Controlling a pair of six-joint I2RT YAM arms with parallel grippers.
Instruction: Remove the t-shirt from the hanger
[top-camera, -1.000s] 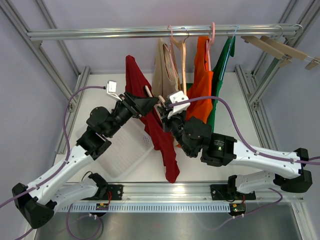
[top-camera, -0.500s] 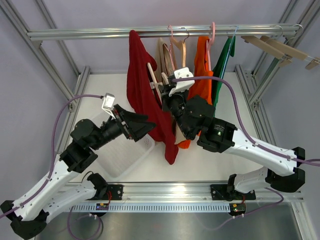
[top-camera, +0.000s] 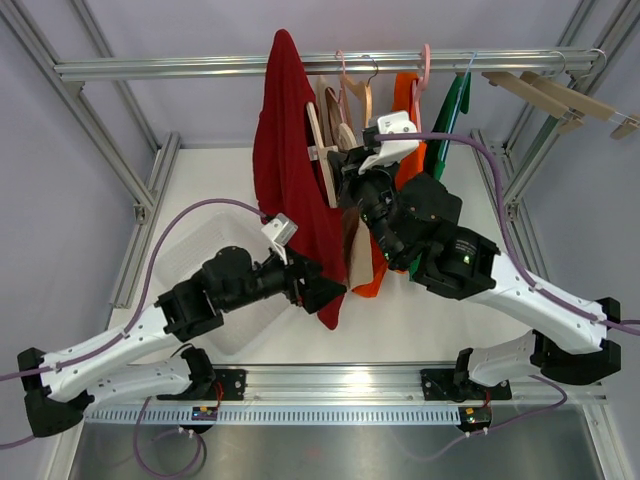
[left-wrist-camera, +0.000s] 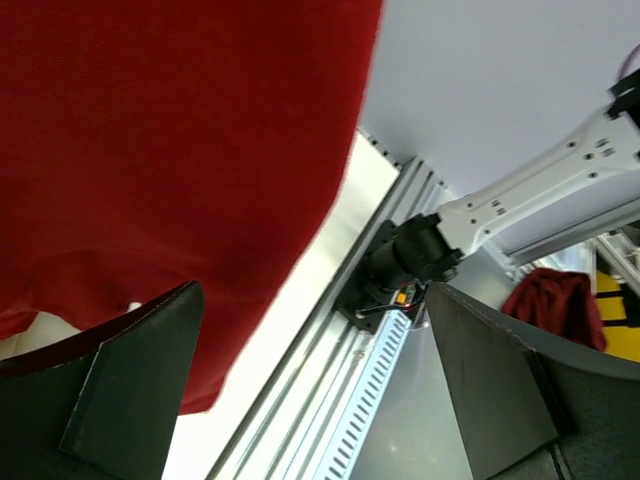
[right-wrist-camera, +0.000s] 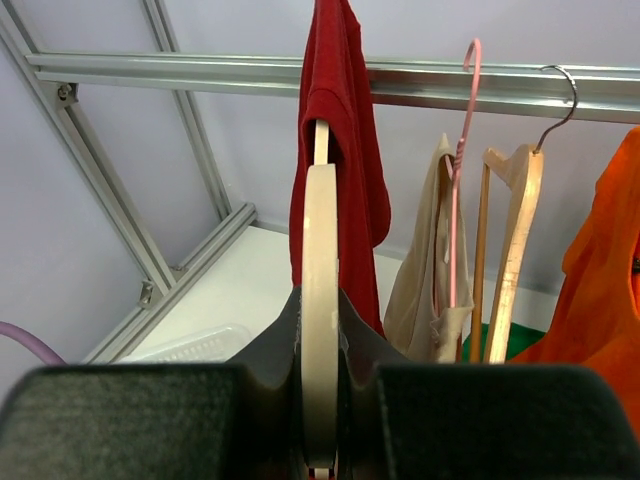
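Right tool (top-camera: 340, 172) is clamped on the flat, pale wooden hanger (top-camera: 320, 150). In the right wrist view the curved wood strip (right-wrist-camera: 320, 280) sits edge-on, pinched snug between the two dark fingers (right-wrist-camera: 270, 390).

The red t-shirt (top-camera: 285, 170) is still on that hanger. It's held way up by the ribbed aluminium rail (top-camera: 200, 68), and the soft matte cloth hangs down in a long narrow drape to a pointed bottom corner. From the right wrist you can see the shirt (right-wrist-camera: 345, 130) folded over the top of the wood, with the hanger's thin neck poking up into the fabric.

Left tool (top-camera: 330, 290) is down low at the bottom hem, spread wide. In its own camera the two dark wedge-shaped fingers (left-wrist-camera: 130, 390) stand far apart and the red cloth (left-wrist-camera: 180, 130) fills the upper left. The cloth reaches down past the left finger, and I can't tell if it's touching.

Behind the red one, a tan shirt (right-wrist-camera: 430, 290), an orange one (top-camera: 405, 160) and a green one (top-camera: 450, 110) hang off the same rail. A white perforated plastic basket (top-camera: 200, 245) sits on the off-white table (top-camera: 190, 170) under the left arm.
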